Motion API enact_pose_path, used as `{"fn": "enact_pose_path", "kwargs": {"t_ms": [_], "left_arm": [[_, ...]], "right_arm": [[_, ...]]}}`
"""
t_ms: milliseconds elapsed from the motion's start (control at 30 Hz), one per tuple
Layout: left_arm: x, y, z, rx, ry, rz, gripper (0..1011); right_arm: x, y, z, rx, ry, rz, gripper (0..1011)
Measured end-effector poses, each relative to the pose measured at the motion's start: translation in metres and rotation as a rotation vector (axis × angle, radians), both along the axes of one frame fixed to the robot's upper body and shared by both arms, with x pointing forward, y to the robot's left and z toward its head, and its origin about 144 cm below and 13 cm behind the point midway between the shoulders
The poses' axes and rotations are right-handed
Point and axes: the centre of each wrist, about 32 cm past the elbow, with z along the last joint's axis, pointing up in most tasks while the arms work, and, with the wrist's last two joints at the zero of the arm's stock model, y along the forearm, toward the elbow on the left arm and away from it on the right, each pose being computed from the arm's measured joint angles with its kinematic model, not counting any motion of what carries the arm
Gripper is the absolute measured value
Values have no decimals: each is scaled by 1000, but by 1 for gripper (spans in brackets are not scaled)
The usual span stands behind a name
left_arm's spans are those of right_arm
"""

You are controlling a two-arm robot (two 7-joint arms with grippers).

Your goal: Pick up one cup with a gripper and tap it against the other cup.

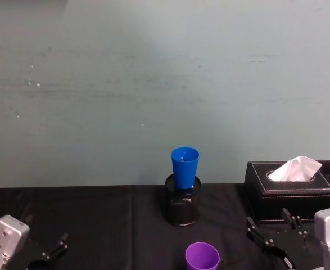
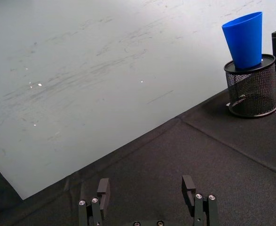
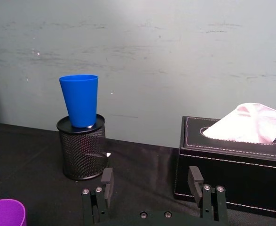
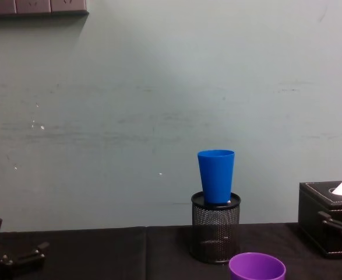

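Starting from the left: the left gripper sits low near the front left corner of the black surface, fingers spread wide with nothing between them, well apart from both cups, so it looks parked. Middle of the scene, the blue cup is standing upright with its base resting on the flat closed top of an upside-down black wire-mesh pen holder, which lifts it well above the surface; my guess is that's a perch to make it an easy tap target. The purple cup stands upright on the surface in front of the holder, near the front edge, untouched. Further right, the right gripper rests near the front right, open as well and holding nothing, just in front of a black tissue box, so it looks like the closer one for the grab. View differences: the head view gives you both cups and both grippers together, while the right wrist view shows how the blue cup stands on the holder's flat top, plus a sliver of purple rim at its corner.
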Motion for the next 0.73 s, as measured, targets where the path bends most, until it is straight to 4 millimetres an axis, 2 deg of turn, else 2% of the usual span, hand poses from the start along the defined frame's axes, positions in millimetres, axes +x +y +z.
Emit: {"fn": "enact_pose_path", "kwargs": {"t_ms": [733], "left_arm": [[0,0,0,0,0,0,1000]], "right_arm": [[0,0,0,0,0,1,1003]]}}
